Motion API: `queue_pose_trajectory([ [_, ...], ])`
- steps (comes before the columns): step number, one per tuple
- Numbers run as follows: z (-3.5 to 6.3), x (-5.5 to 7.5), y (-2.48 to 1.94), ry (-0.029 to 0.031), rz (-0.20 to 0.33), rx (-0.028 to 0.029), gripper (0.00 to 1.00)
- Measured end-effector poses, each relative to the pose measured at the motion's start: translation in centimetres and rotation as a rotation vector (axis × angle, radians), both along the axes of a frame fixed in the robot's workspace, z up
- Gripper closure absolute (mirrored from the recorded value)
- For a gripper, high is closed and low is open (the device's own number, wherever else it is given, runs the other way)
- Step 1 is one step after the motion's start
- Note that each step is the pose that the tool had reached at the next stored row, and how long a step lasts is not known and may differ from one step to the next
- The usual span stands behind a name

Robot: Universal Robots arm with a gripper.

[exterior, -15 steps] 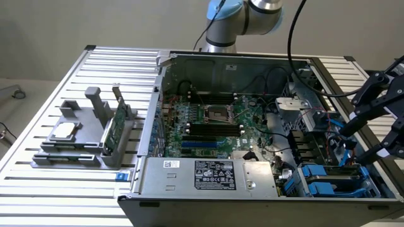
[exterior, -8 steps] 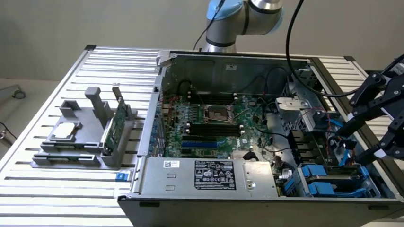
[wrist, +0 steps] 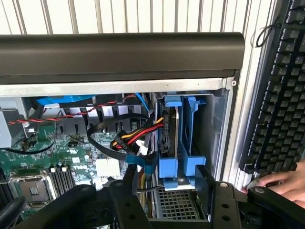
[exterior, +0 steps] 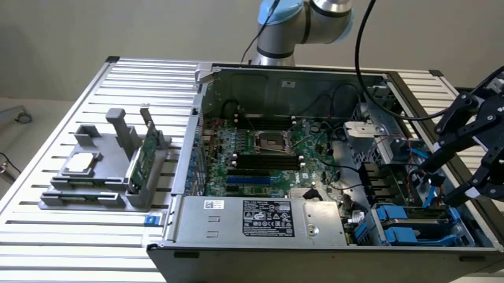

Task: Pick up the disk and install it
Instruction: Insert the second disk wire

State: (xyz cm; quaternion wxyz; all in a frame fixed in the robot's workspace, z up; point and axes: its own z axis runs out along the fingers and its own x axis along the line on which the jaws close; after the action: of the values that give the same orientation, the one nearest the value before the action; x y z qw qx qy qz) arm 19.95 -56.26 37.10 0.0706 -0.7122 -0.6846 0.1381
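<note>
The disk (wrist: 167,136) stands on edge in a blue plastic carrier inside the drive bay at a corner of the open computer case (exterior: 206,106). In the exterior view the blue carrier with the disk (exterior: 409,219) sits low on the exterior view's right. My black gripper (exterior: 450,180) hangs just above that bay. In the wrist view my gripper (wrist: 166,180) is open, its two dark fingers (wrist: 204,183) spread to either side of the carrier and apart from it. Nothing is between them.
Red, yellow and black cables (wrist: 136,138) run right beside the carrier. A grey fixture (exterior: 102,186) on the exterior view's left holds a small silver chip (exterior: 82,164) and a green card (exterior: 141,156). A keyboard (wrist: 281,86) and a person's hand (wrist: 286,182) lie outside the case.
</note>
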Motion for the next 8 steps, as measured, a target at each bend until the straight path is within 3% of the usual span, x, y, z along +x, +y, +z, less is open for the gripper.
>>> queue_pose_trajectory([
  [8,-0.03,-0.41,0.18,-0.0188,0.001,-0.0080,0.42],
])
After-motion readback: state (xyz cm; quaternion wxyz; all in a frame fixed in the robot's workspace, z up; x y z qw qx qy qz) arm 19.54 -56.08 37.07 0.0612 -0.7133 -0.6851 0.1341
